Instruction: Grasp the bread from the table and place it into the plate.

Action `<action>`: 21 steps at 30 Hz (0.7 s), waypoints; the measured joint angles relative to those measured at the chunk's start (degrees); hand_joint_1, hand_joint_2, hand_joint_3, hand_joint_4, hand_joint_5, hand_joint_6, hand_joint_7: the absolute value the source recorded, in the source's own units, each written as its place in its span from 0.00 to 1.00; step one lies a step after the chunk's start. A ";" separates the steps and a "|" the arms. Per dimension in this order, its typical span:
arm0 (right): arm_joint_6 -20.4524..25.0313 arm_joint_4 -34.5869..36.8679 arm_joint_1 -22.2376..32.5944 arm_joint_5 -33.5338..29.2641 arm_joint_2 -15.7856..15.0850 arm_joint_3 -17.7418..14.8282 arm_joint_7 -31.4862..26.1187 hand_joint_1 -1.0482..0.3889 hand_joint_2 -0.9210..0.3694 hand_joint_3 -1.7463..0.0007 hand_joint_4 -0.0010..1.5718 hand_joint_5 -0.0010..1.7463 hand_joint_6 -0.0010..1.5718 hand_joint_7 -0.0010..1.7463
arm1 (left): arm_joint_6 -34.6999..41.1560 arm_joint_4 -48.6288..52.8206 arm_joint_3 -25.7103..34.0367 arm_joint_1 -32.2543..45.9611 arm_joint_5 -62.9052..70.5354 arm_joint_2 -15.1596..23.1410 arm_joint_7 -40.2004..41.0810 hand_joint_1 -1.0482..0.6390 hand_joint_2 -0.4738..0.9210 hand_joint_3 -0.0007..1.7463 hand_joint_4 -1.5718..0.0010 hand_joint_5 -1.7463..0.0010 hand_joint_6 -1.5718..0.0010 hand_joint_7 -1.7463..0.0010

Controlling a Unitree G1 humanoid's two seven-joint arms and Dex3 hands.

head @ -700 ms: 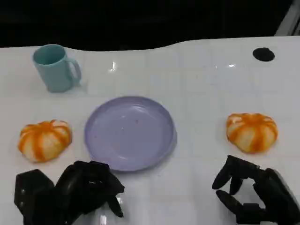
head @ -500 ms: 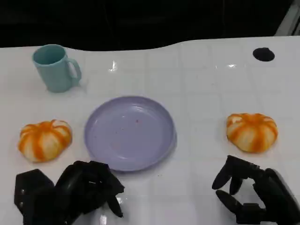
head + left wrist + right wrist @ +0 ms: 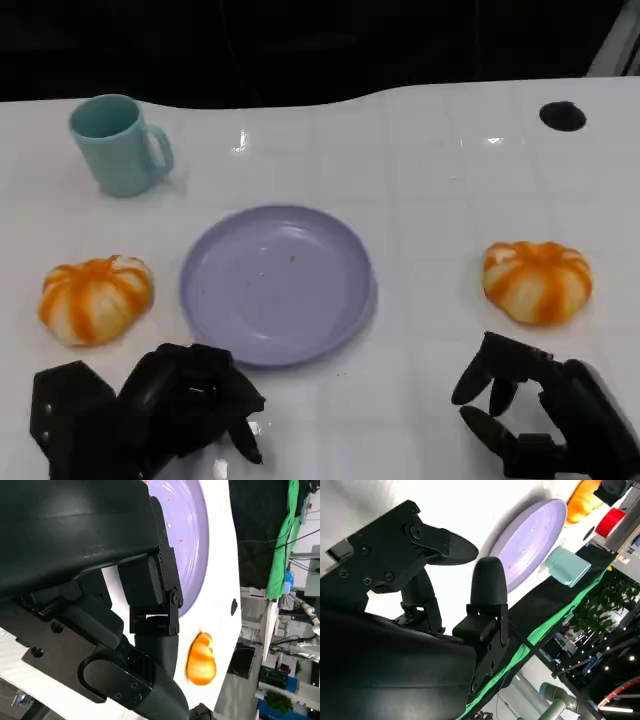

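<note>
Two round orange-and-white breads lie on the white table, one [image 3: 95,298] left of the lilac plate [image 3: 275,283] and one [image 3: 537,281] to its right. Nothing is on the plate. My left hand [image 3: 175,410] hovers at the near edge, just below the left bread and the plate's rim, with loosely bent fingers holding nothing. My right hand [image 3: 525,410] sits near the edge below the right bread, fingers apart and empty. The left wrist view shows the left hand's fingers [image 3: 150,605], the plate [image 3: 192,540] and the right bread [image 3: 201,660]. The right wrist view shows the plate [image 3: 535,535] and the left bread [image 3: 584,501].
A pale teal mug [image 3: 118,145] stands at the back left, also seen as the mug [image 3: 567,567] beyond the plate. A small black disc [image 3: 562,116] lies at the back right. The table's far edge borders a dark background.
</note>
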 measured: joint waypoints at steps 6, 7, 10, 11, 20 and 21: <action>0.05 -0.05 0.00 -0.14 0.00 0.00 -0.02 0.53 0.32 0.47 0.38 1.00 0.38 0.78 | 0.02 -0.01 -0.02 0.00 0.03 0.00 0.01 0.00 0.92 0.00 0.01 0.51 0.00 0.69; 0.05 -0.05 0.00 -0.14 0.00 -0.01 -0.02 0.54 0.32 0.47 0.38 1.00 0.38 0.78 | 0.02 -0.01 -0.02 0.00 0.03 -0.01 0.01 0.00 0.91 0.00 0.01 0.51 0.00 0.69; 0.03 -0.05 0.00 -0.11 -0.01 -0.02 -0.02 0.54 0.32 0.47 0.38 0.99 0.38 0.77 | 0.02 0.00 -0.02 0.00 0.01 -0.04 0.00 0.00 0.91 0.00 0.01 0.51 0.00 0.69; -0.02 -0.03 -0.01 -0.11 -0.01 -0.03 -0.07 0.54 0.32 0.47 0.38 0.97 0.39 0.73 | 0.02 0.00 -0.02 0.00 0.01 -0.06 0.00 0.00 0.91 0.00 0.01 0.51 0.00 0.69; -0.85 -0.02 -1.07 -5.26 -0.97 -1.95 -6.46 0.50 0.22 0.58 0.35 0.73 0.44 0.47 | 0.00 0.18 -0.07 -0.03 0.03 -0.09 0.00 0.00 0.92 0.00 0.01 0.51 0.00 0.69; -0.94 -0.10 -1.39 -6.29 -1.31 -2.15 -7.32 0.50 0.20 0.62 0.35 0.69 0.45 0.44 | 0.00 0.20 -0.07 -0.04 0.03 -0.08 0.00 0.00 0.92 0.00 0.01 0.51 0.00 0.69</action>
